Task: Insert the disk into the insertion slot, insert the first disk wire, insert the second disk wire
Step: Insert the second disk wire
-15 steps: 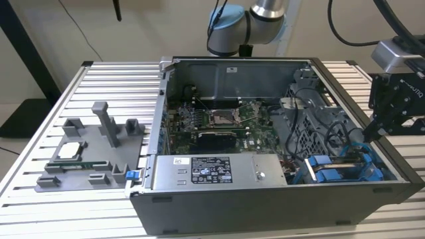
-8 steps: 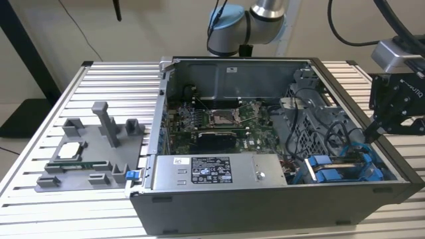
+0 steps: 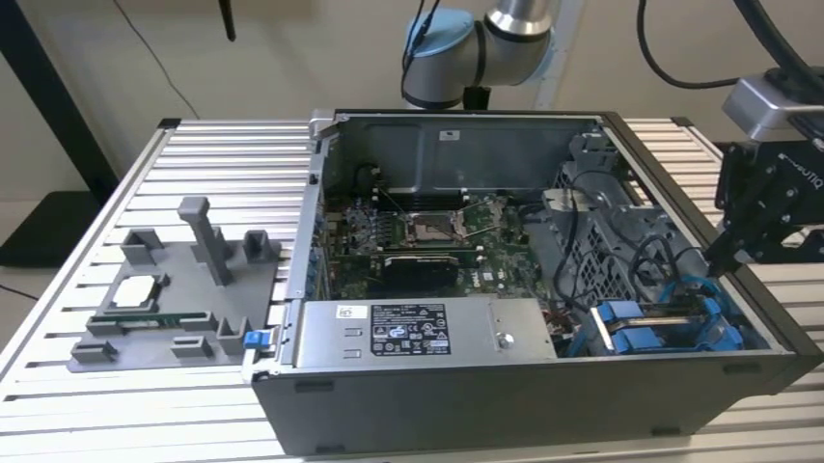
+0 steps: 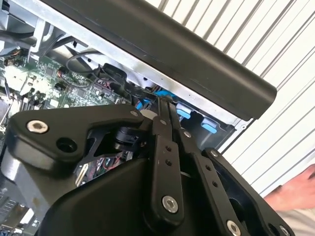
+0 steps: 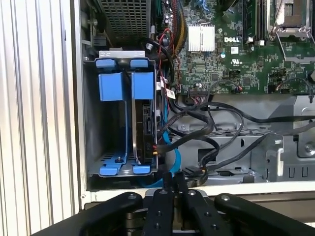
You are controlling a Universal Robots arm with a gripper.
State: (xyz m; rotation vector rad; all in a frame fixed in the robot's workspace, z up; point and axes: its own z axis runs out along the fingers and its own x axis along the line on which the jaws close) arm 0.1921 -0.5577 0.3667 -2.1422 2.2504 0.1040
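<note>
As the disk (image 5: 145, 129) stands on edge in one half of the insertion slot (image 5: 114, 133), the half beside it shows bare grey metal, and blue tabs (image 5: 110, 86) cap both at one end. The disk's long axis runs the length of the bay, from the tabbed end toward the jaws, with a narrow dark edge facing the first wrist camera; its label is hard to make out. A blue cable (image 5: 172, 152) and black cables (image 5: 221, 123) lie just beside the bay; whether any is plugged into the disk cannot be told. The jaws are closed, tips together near the blue cable, and whether they pinch anything is hidden. In the exterior view the slot (image 3: 663, 333) sits in the open computer case (image 3: 515, 405) toward the exterior view's right, beside the power supply (image 3: 425, 333), with the motherboard (image 3: 425, 227) behind. The case stands on a slatted table (image 3: 77, 415). On the exterior view's left, a grey tray (image 3: 174, 280) holds a processor (image 3: 135, 289) and a memory stick (image 3: 149, 318).
</note>
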